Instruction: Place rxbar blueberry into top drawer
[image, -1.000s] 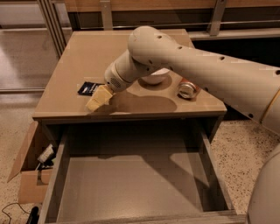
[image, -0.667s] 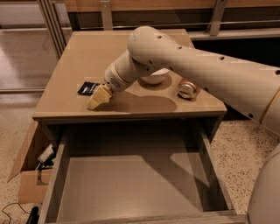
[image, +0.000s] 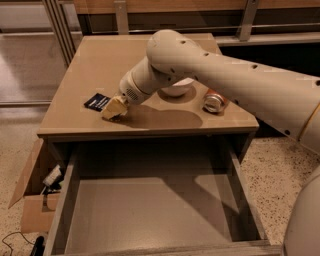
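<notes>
The rxbar blueberry (image: 96, 102), a flat dark navy wrapper with white lettering, lies on the tan table (image: 100, 65) near its front left edge. My gripper (image: 114, 108) is low over the table, just right of the bar and partly over its right end. The white arm reaches in from the right. The top drawer (image: 150, 210) is pulled open below the table front; its grey-beige bottom holds nothing.
A white bowl (image: 176, 89) sits behind the arm, mostly hidden. An orange-red soda can (image: 214, 101) lies on its side at the table's right. A cardboard box (image: 35, 200) with items stands on the floor to the left of the drawer.
The gripper has stayed at the bar's right end, with only a slight shift. The bar has shifted slightly left; the can and drawer have not moved.
</notes>
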